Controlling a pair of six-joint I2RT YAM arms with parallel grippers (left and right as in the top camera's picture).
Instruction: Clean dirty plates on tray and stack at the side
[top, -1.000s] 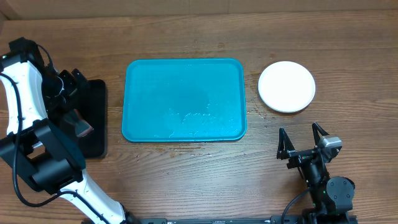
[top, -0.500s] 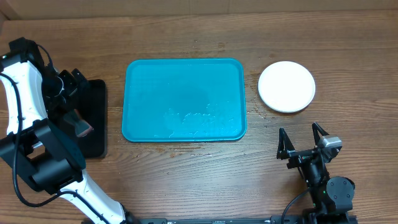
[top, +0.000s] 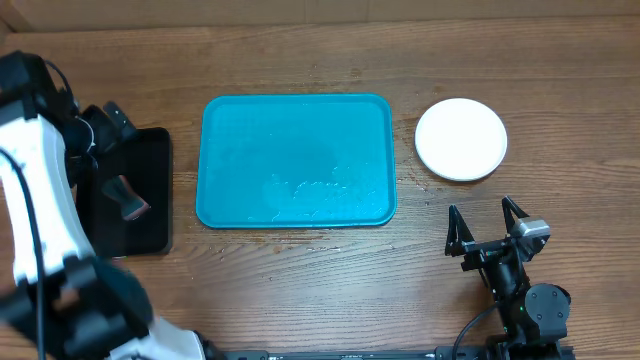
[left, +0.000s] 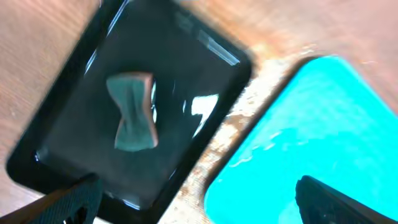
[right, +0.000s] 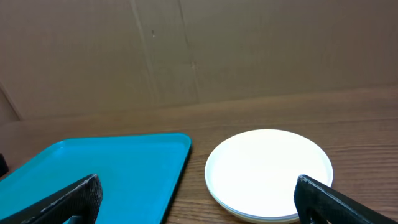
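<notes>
The turquoise tray lies in the middle of the table with nothing on it but wet streaks; it also shows in the left wrist view and the right wrist view. A stack of plates with the white one on top stands right of the tray, also in the right wrist view; the blue and yellow-green plates do not show. My left gripper is open and empty above the black tray's edge. My right gripper is open and empty at the front right.
A smaller black tray lies left of the turquoise tray, with a grey and tan sponge in it, also in the left wrist view. A cardboard wall stands behind the table.
My left arm has lifted up and back from the black tray, leaving the sponge lying in it. The right arm has not moved.
</notes>
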